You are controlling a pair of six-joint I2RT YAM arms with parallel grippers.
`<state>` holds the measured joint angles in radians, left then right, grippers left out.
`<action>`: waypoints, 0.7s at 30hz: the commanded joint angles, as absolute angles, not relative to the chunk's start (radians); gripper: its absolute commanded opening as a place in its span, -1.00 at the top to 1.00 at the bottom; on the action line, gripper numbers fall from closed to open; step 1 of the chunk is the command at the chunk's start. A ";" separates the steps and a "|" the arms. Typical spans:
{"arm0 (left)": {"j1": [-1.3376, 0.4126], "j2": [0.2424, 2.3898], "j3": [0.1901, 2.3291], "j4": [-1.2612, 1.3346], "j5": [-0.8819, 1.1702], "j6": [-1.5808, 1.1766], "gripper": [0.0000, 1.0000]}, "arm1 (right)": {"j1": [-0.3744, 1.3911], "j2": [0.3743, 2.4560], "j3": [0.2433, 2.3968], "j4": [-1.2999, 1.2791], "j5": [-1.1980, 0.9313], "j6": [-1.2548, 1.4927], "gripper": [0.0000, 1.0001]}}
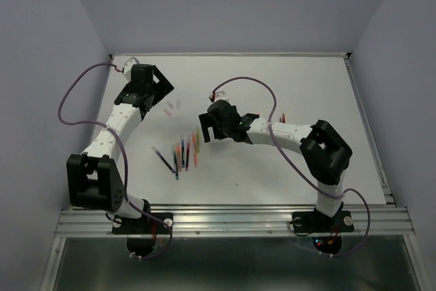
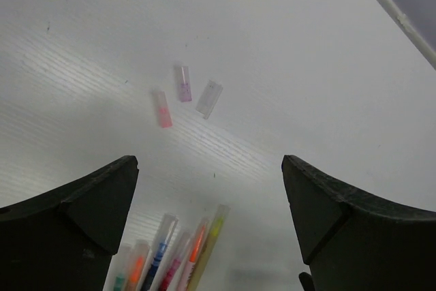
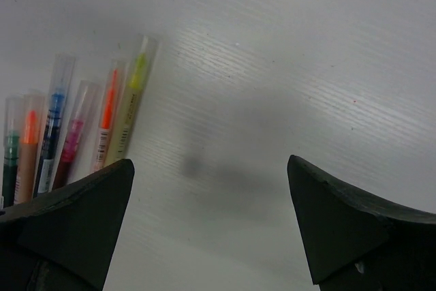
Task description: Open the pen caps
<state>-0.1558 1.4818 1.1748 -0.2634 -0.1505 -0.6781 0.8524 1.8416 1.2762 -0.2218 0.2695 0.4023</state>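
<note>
Several pens [image 1: 182, 155] lie side by side in the middle of the white table [image 1: 272, 86], with one dark pen [image 1: 164, 161] apart to their left. In the right wrist view the pens [image 3: 75, 127] show clear caps over coloured tips; they also show at the bottom of the left wrist view [image 2: 170, 253]. Three loose caps lie beyond them: pink [image 2: 162, 109], purple [image 2: 182, 84] and clear [image 2: 209, 98]. My left gripper [image 1: 155, 92] is open and empty above the table, behind the loose caps [image 1: 170, 106]. My right gripper [image 1: 207, 129] is open and empty, just right of the pens.
A small red thing [image 1: 283, 116] lies by the right arm's forearm. Purple cables loop over both arms. The table's raised rim [image 1: 368, 127] runs along the right side, and a metal rail [image 1: 238, 219] runs along the near edge.
</note>
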 commanded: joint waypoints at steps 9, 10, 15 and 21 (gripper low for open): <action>-0.160 1.370 1.078 -0.226 -0.186 -0.652 -0.97 | 0.940 2.045 1.535 -0.308 0.422 0.517 -1.00; -0.160 1.367 1.077 -0.222 -0.184 -0.652 -0.98 | 0.940 2.054 1.540 -0.308 0.423 0.518 -1.00; -0.160 1.359 1.063 -0.212 -0.179 -0.649 -0.98 | 0.960 2.106 1.585 -0.331 0.440 0.512 -1.00; -0.158 1.361 1.055 -0.203 -0.170 -0.646 -0.98 | 0.982 2.155 1.618 -0.347 0.472 0.499 -1.00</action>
<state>-0.1558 1.4059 1.0698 -0.2443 -0.1665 -0.6628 0.9634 2.1349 1.5581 -0.3286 0.4194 0.4961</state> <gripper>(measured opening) 0.986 0.998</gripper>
